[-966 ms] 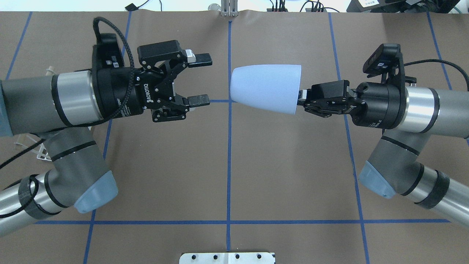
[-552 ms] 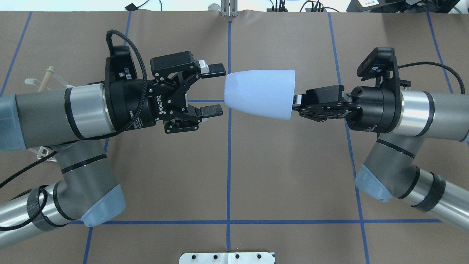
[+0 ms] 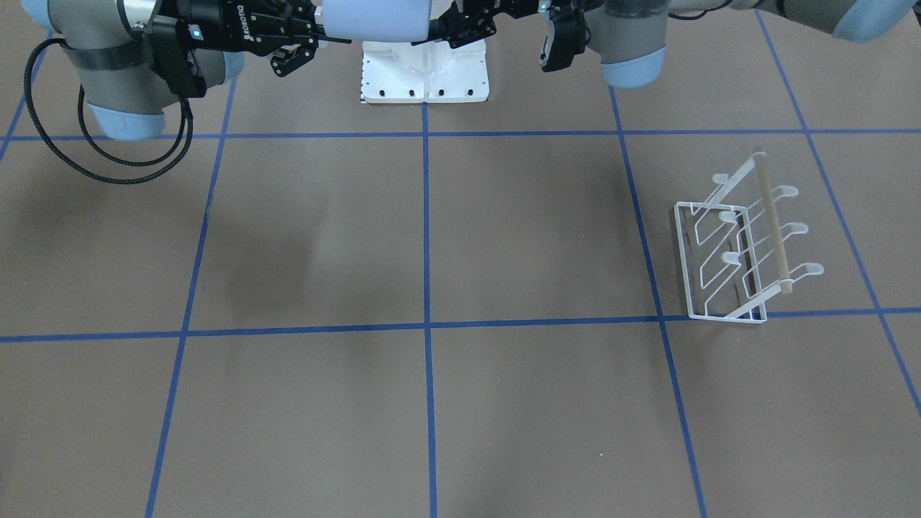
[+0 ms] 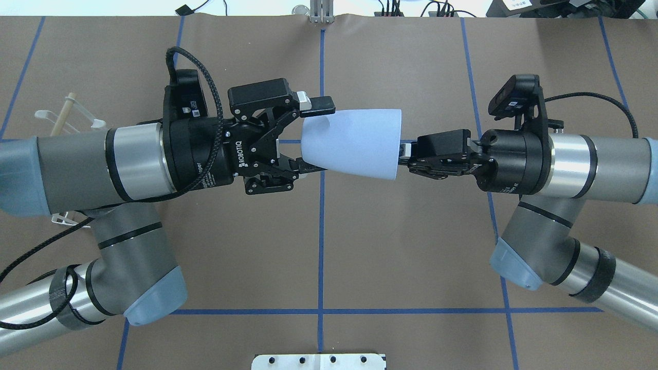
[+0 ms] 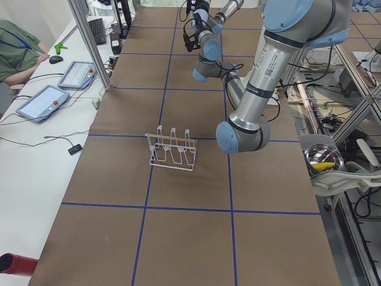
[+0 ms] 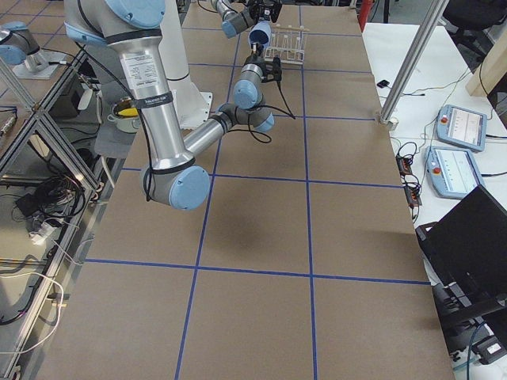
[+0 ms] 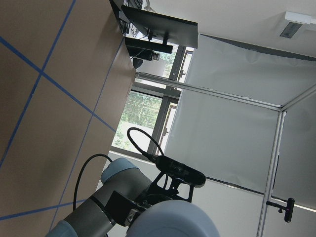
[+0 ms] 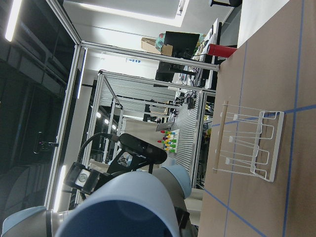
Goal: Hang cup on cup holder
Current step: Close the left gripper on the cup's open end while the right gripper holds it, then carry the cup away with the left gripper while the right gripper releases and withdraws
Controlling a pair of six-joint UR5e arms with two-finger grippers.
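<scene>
Surface: a brown table (image 4: 411, 246) divided into squares by blue tape lines (image 4: 321, 231); the robot's white base plate (image 3: 424, 72) sits at its edge.
Room: in the exterior left view a seated person in green (image 5: 18, 50) is at a side bench with tablets (image 5: 44, 102).
Arms: both reach in level toward the centre line, wrists horizontal and grippers facing each other above the table.
Right gripper (image 4: 403, 155): jaws pinched narrow on the rim at the cup's wide end, carrying it.
Cup (image 4: 354, 144): in mid-air on its side, with the narrow base toward the left arm.
Left gripper (image 4: 323, 136): jaws spread wide, one finger on each side of the cup's base; whether they touch it cannot be told.
Cup holder (image 3: 728, 255): standing on the table at the robot's left, well apart from the cup, with its wooden rod (image 3: 772, 226) across the prongs.
</scene>
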